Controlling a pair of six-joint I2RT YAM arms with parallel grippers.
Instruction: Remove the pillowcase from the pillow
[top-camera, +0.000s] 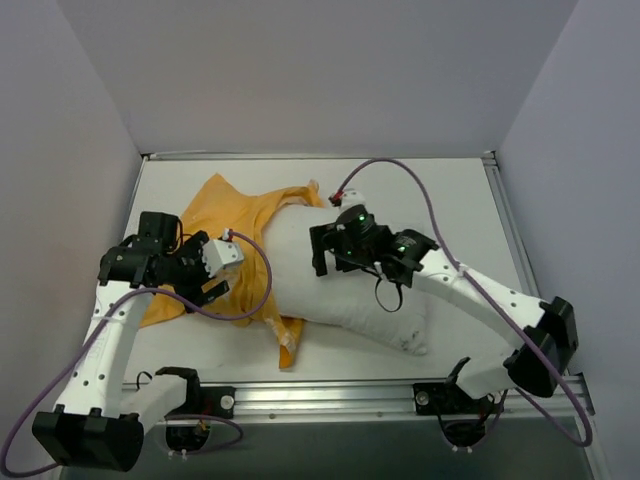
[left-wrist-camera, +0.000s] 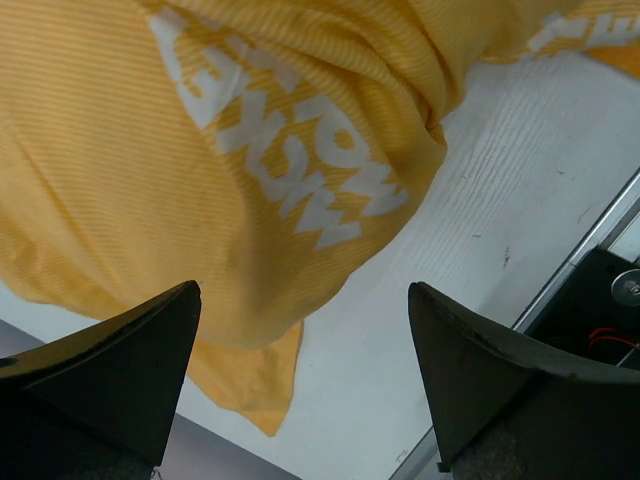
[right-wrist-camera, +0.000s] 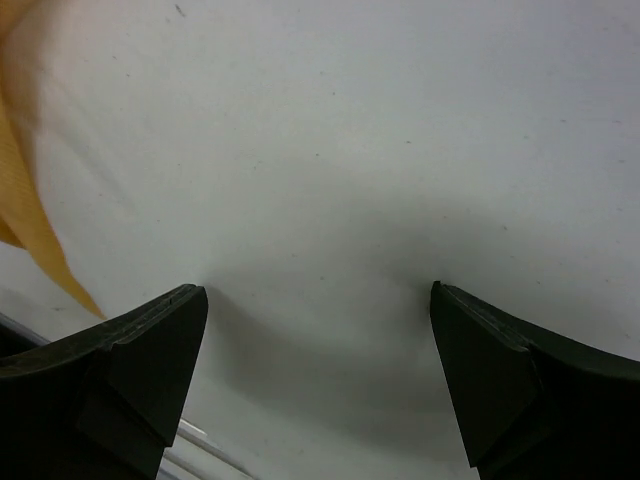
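The white pillow (top-camera: 370, 300) lies across the middle of the table, mostly bare. The orange-yellow pillowcase (top-camera: 235, 215) is bunched over its left end, and a strip of it sticks out at the pillow's front. My left gripper (top-camera: 210, 270) is open over the case's left part. In the left wrist view the case (left-wrist-camera: 200, 180) with white lettering hangs just beyond the open, empty gripper (left-wrist-camera: 300, 300). My right gripper (top-camera: 322, 252) is open on top of the pillow near the case's edge. In the right wrist view the open gripper (right-wrist-camera: 318, 295) is close over the pillow (right-wrist-camera: 350, 150), with the case (right-wrist-camera: 25, 220) at the left.
White table (top-camera: 450, 200) with grey walls on three sides. A metal rail (top-camera: 330, 395) runs along the near edge, and it also shows in the left wrist view (left-wrist-camera: 590, 240). A purple cable (top-camera: 255, 290) loops over the case and another arcs above the right arm.
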